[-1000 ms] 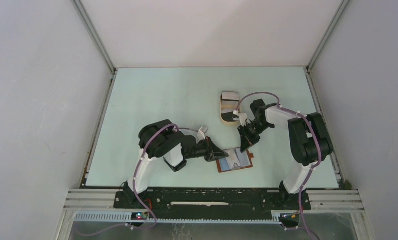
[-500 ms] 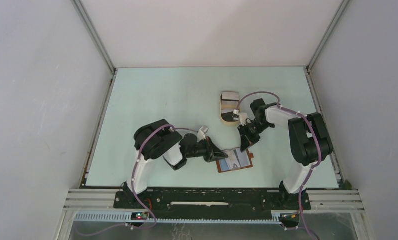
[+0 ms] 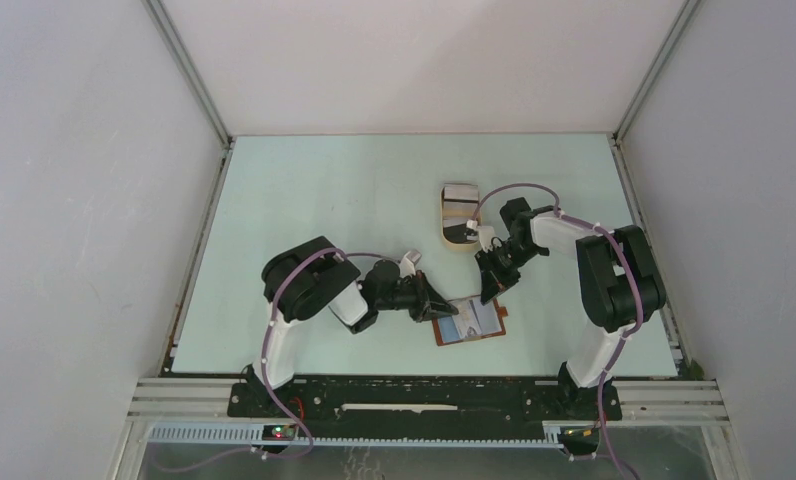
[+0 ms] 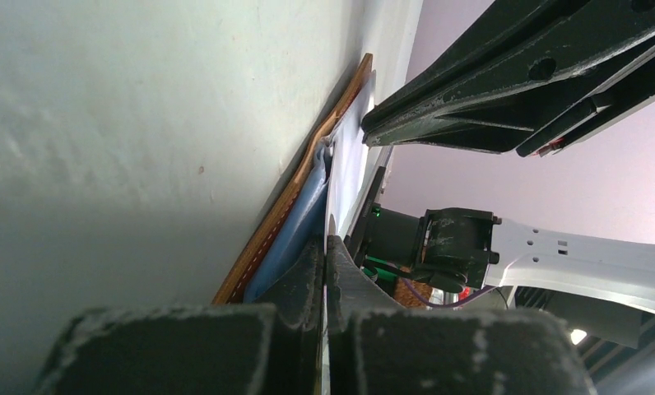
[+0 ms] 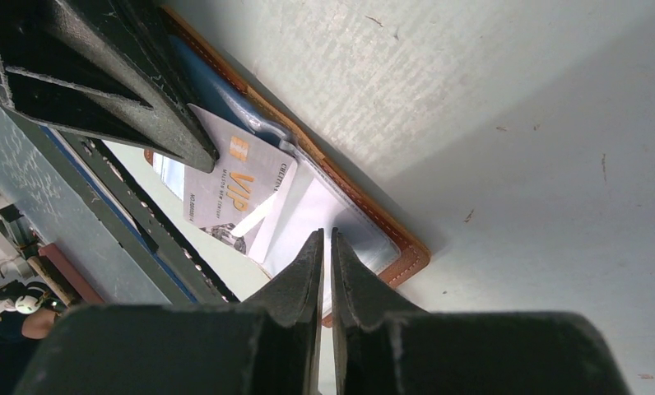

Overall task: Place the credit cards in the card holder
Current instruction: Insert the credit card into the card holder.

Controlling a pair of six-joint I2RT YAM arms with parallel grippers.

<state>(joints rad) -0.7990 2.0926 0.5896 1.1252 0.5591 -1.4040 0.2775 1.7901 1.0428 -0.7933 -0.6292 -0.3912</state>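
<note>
At the card holder [image 3: 471,340]: it lies open and flat on the table [image 3: 324,200], near the front edge between my two arms, long axis running left to right with a slight tilt.
Left gripper [image 3: 436,308]: my fingers are pressed together, low at the holder's left end. Whether a thin leaf is nipped between them I cannot tell.
Right gripper [image 3: 493,292]: my fingers are drawn together to a hairline slit, and I see nothing in it. The tips stand at the holder's far right edge, over its clear sleeve [image 5: 332,206].
VIP card [image 5: 238,185]: a grey card on the open face, one corner under my left finger, looking a little askew to the holder's stitched edge.
Which way it lies: from my right tips the card is just beside, toward my left arm. From my left fingers it is touching, or all but.
Nearer hand: the left, I judge. The right looks better placed to push along the holder's length.
Next move: as I read it, the card must be squared to the pocket mouth and slid in along the long axis while my other hand pins the leather.
Other credit cards [image 3: 461,195]: stacked in the tan tray [image 3: 444,228], farther back, well apart from the holder.
</note>
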